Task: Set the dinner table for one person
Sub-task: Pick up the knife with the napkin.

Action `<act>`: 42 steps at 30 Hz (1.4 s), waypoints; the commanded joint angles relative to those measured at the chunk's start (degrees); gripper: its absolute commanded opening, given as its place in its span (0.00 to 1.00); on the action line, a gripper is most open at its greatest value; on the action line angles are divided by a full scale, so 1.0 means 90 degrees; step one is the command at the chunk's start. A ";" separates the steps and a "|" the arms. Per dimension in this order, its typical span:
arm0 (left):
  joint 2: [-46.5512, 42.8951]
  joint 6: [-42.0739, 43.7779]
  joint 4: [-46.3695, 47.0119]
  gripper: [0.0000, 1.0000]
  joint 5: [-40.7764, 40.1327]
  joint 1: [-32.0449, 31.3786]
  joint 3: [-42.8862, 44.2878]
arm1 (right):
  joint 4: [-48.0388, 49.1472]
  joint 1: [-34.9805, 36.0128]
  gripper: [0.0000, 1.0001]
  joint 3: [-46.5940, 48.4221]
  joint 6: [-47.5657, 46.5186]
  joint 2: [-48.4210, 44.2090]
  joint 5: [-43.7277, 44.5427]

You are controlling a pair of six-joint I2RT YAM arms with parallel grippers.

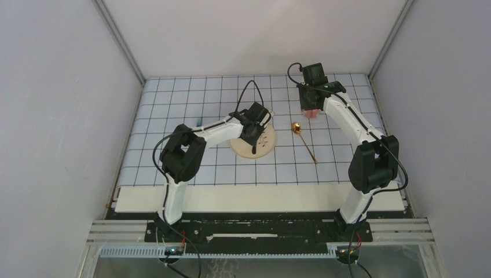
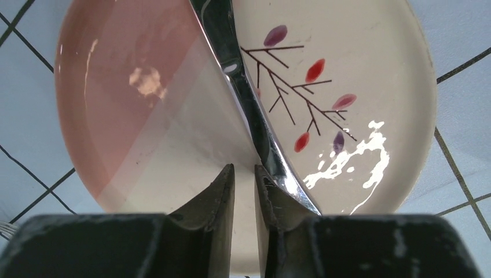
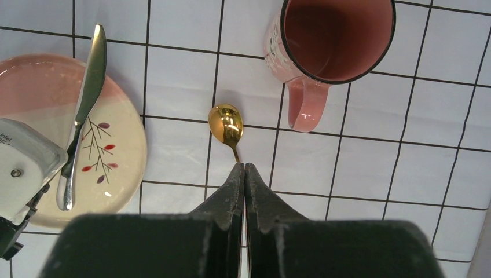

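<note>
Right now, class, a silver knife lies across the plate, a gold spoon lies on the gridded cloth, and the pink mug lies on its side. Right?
No: the pink mug stands upright, as the right wrist view shows. The rest holds.

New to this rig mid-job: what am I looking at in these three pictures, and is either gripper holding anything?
The wide picture looks down from behind on two robot arms, left arm and right arm, bolted at the near edge of the cream dinner table, mostly covered by a blue gridded cloth. The other two come from cameras on the wrists, each looking past its own black fingers. On the cloth lie a plate with a knife across it, a gold spoon and a pink mug. The left gripper hangs over the plate, jaws slightly apart, knife beside them, not between. The right gripper is shut, nothing seen in it.
</note>
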 commanded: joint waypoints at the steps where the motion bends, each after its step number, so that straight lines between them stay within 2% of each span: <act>1: 0.0114 0.0096 -0.0084 0.26 0.0166 -0.0047 0.0451 | 0.0084 0.0033 0.04 0.0211 -0.0123 -0.0283 0.0100; 4: 0.0198 0.0112 -0.0187 0.38 0.0194 -0.0052 0.0545 | 0.0070 0.0031 0.04 0.0231 -0.0132 -0.0281 0.0100; 5: 0.0215 0.0105 -0.0186 0.48 0.0204 -0.0053 0.0548 | 0.0053 0.0033 0.04 0.0239 -0.0134 -0.0283 0.0100; 6: 0.0229 0.0112 -0.0211 0.52 0.0238 -0.0050 0.0560 | 0.0039 0.0033 0.04 0.0235 -0.0133 -0.0291 0.0104; 18: 0.0193 0.0123 -0.0267 0.51 0.0321 -0.0062 0.0665 | -0.0021 0.0062 0.05 0.0261 -0.0058 -0.0221 0.0008; 25: -0.0629 0.0249 -0.0045 0.57 -0.0081 0.0134 0.0309 | -0.0062 0.0366 0.15 0.0316 0.0038 -0.0215 0.0004; 29: -0.1412 0.0193 0.0293 0.63 0.0034 0.0818 -0.0474 | 0.0004 0.0539 0.18 0.0245 0.0060 -0.0199 0.0162; 37: -0.2856 0.0494 0.0506 0.63 0.0136 0.2290 -0.1973 | 0.0197 0.0472 0.17 -0.0105 0.0203 -0.0389 -0.0094; 42: -0.3804 0.0446 0.0721 0.63 0.0619 0.3694 -0.2825 | 0.0453 0.1235 0.15 -0.0539 0.0419 -0.0239 -0.0111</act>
